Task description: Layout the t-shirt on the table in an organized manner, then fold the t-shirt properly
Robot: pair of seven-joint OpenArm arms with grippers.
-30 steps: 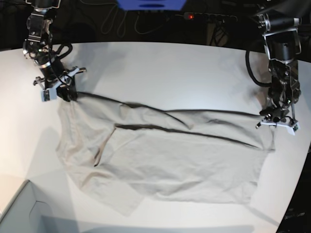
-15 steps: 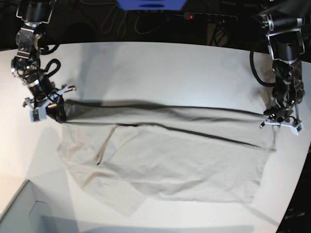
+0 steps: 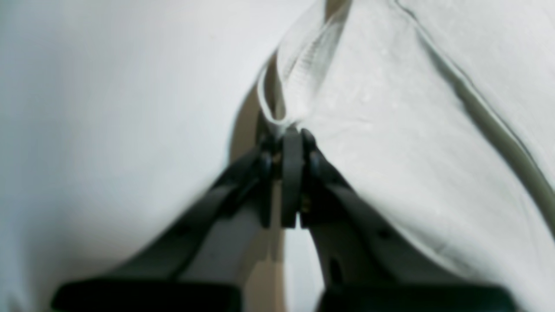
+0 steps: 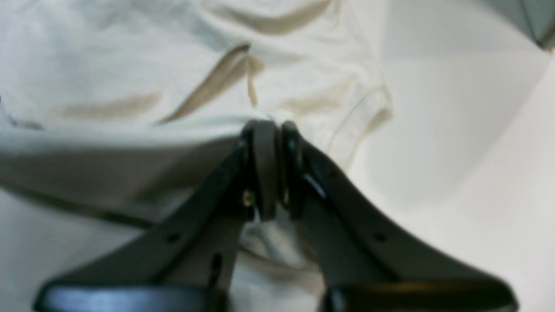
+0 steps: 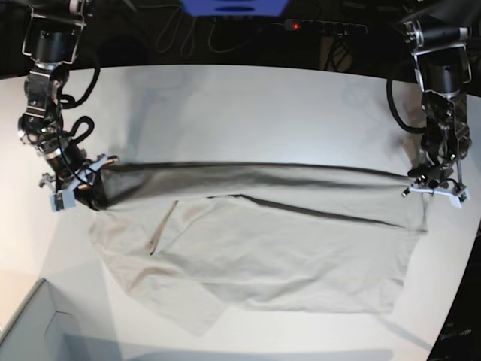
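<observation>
The beige-grey t-shirt (image 5: pixel 263 241) lies spread across the white table (image 5: pixel 248 105), its upper edge pulled into a taut line between both arms. My left gripper (image 5: pixel 421 184), at the right of the base view, is shut on the shirt's edge; the left wrist view shows its fingers (image 3: pixel 291 173) pinching a fold of the shirt (image 3: pixel 412 130). My right gripper (image 5: pixel 92 188), at the left of the base view, is shut on the shirt's other corner; the right wrist view shows its fingers (image 4: pixel 271 164) clamped on the shirt (image 4: pixel 130 78). The collar and label are hidden.
A pale grey box corner (image 5: pixel 30 331) sits at the front left. Cables and a power strip (image 5: pixel 323 27) lie beyond the table's far edge. The table's curved edge (image 5: pixel 470 248) runs close to my left gripper. Bare tabletop lies behind the shirt.
My right gripper has moved outward and toward the front with the shirt corner. The shirt's upper edge has been drawn from a slack fold into a straight taut line. The left gripper barely moved.
</observation>
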